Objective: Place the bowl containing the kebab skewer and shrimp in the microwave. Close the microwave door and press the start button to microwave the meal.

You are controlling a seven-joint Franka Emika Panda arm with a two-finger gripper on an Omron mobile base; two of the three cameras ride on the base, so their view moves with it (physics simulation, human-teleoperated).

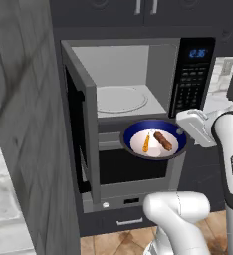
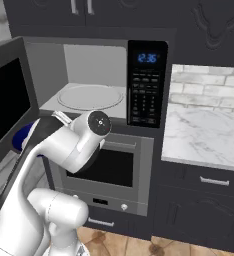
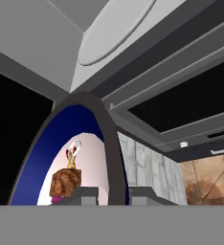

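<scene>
Gripper (image 3: 106,195): closed on the near rim of the bowl (image 1: 138,130), one finger either side.
Bowl position: held in the air before the microwave (image 1: 158,52), below its cavity floor, holding the kebab skewer (image 1: 163,141) and shrimp (image 1: 146,143).
Microwave door (image 1: 86,114): swung open.
Risk: a low advance likely strikes the cavity sill; a rim-only grip may let the bowl tilt and spill.

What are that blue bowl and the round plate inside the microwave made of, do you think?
The bowl looks like glazed ceramic: glossy dark blue inner walls, smooth white middle. The turntable in the microwave seems to be glass, pale and faintly see-through, though a rendered picture leaves it open.
</scene>
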